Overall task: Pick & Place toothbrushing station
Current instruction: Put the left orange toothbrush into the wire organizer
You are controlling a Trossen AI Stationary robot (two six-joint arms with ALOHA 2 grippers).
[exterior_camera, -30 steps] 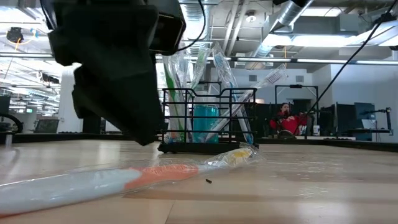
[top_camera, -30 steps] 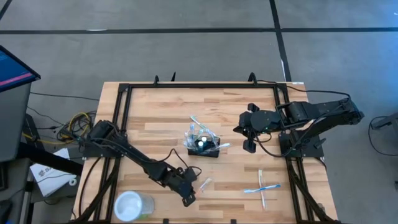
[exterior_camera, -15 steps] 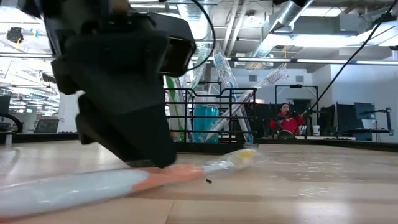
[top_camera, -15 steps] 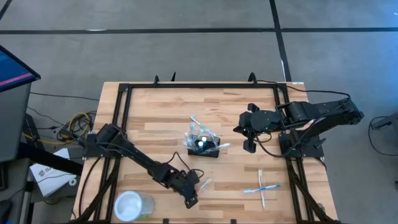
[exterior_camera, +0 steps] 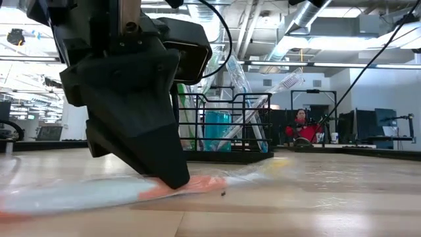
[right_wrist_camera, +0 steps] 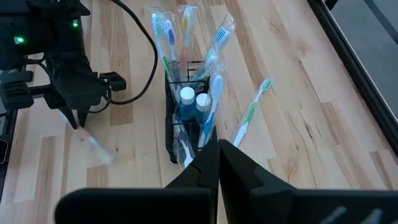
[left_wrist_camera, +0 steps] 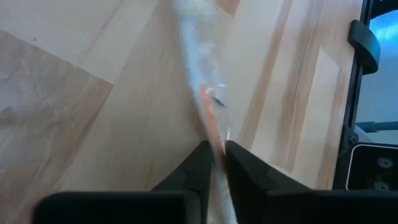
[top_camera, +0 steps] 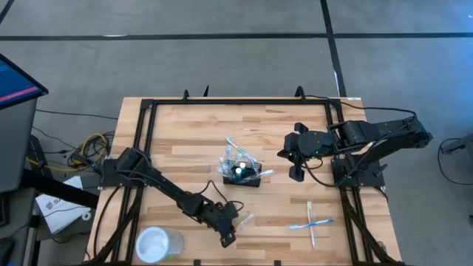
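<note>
The black wire-mesh caddy (top_camera: 242, 172) stands on its base mid-table, holding several wrapped toothbrushes and small bottles; it also shows in the right wrist view (right_wrist_camera: 189, 124) and in the low view (exterior_camera: 220, 125). A wrapped toothbrush with an orange handle section (exterior_camera: 131, 191) lies flat on the table near the front edge. My left gripper (top_camera: 228, 236) is down on it, shut on it. My right gripper (top_camera: 297, 176) hovers to the right of the caddy, shut and empty (right_wrist_camera: 214, 155). My left gripper pinches the wrapped toothbrush at its orange handle section (left_wrist_camera: 216, 144) between its two fingers. The fingers (exterior_camera: 172, 178) come from above, slanting down, one on each side of the handle. The toothbrush lies flat on the table, its ends reaching out both ways.
A clear round cup (top_camera: 157, 244) stands at the front left corner. Two more toothbrushes (top_camera: 311, 224) lie crossed at the front right. A black frame (top_camera: 148, 111) runs round the tabletop. Beyond the table is an office room with a seated person (exterior_camera: 302, 125).
My left gripper has come down toward the table and a little toward its right edge, onto the orange section of the wrapped toothbrush. The toothbrush stays flat on the table.
</note>
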